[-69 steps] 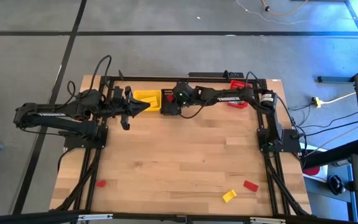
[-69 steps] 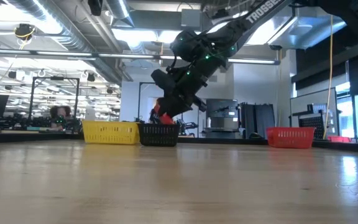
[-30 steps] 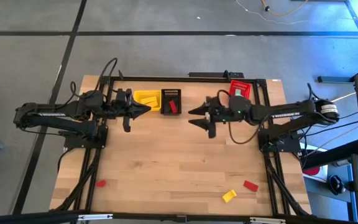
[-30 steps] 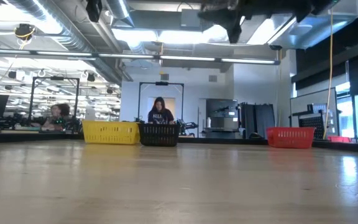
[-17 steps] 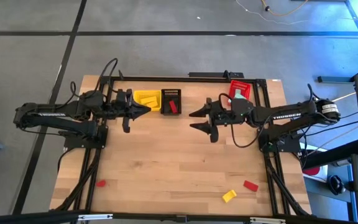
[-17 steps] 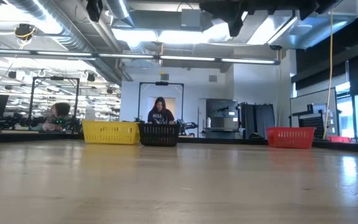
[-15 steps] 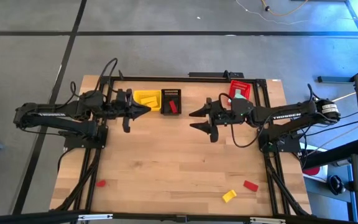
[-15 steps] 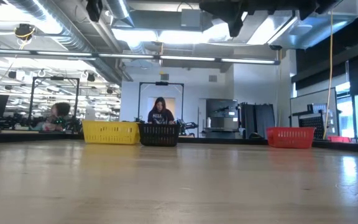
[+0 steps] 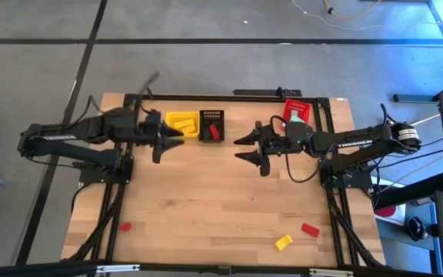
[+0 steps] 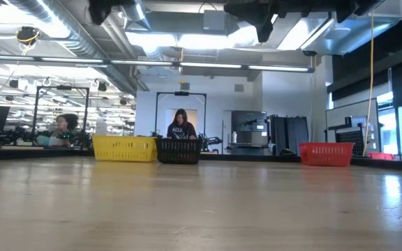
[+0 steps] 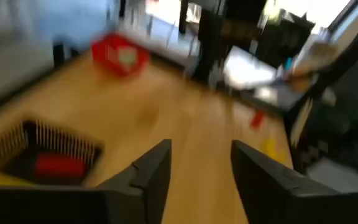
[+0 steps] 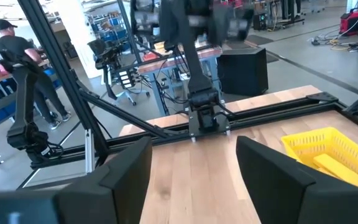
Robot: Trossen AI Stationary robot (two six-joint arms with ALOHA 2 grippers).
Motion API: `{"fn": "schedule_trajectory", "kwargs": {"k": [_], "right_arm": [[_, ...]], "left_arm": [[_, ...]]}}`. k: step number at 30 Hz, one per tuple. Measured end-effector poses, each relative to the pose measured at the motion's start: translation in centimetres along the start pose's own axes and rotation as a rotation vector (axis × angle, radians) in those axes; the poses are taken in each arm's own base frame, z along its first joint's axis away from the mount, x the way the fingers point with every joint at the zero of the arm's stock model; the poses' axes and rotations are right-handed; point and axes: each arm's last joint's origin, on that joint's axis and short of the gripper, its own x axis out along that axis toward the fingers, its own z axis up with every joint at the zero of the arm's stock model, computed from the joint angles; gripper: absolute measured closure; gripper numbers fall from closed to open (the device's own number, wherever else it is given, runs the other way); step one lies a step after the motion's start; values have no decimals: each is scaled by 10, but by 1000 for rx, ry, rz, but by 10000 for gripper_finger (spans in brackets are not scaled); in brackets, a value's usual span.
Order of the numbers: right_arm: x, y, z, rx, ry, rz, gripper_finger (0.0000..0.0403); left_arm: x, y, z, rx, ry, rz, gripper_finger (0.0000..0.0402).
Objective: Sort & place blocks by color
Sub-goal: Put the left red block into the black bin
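Observation:
My left gripper [image 9: 177, 138] hovers open above the table beside the yellow basket [image 9: 181, 123], holding nothing; its fingers show apart in the left wrist view [image 11: 201, 162]. My right gripper [image 9: 241, 147] hangs open and empty over the table's far middle, between the black basket [image 9: 211, 125] and the red basket [image 9: 297, 111]. A red block [image 9: 213, 132] lies in the black basket, and a yellow block [image 12: 337, 163] in the yellow basket. On the table near its front edge lie a red block [image 9: 124, 228], a yellow block [image 9: 283, 242] and another red block [image 9: 309, 229].
The three baskets stand in a row along the table's far edge. Dark rails [image 9: 229, 95] frame the far and side edges of the table. A wide stretch of bare wood [image 9: 221, 196] lies between the baskets and the loose blocks. People sit and stand in the room behind.
My left gripper has tipped upward and sunk a little beside the yellow basket, its arm and cable blurred with motion. My right gripper has moved up and away from the black basket, open. The red block it held now lies in the black basket; the other blocks and the baskets have not moved.

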Motion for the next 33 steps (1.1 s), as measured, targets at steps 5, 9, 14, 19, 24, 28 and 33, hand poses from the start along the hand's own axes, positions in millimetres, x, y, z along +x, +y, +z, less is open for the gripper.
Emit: {"fn": "schedule_trajectory", "kwargs": {"k": [5,9,14,19,24,28,33], "right_arm": [[0,0,0,0,0,0,166],[0,0,0,0,1,-1,166],[0,0,0,-4,5,-2,166],[0,0,-1,-3,17,-4,166],[0,-1,-5,-23,50,-12,166],[0,-2,-6,-23,59,-14,166],[0,-2,-5,-22,59,-14,166]], "left_arm": [[6,-6,-21,-162,431,54,204],[12,-15,-57,-314,821,171,199],[12,-39,-101,-373,1207,363,199],[12,-75,-133,-394,1318,416,198],[12,-108,-160,-455,1303,412,198],[7,-123,-180,-448,1327,451,198],[-1,-135,-197,-462,1351,496,198]]}}
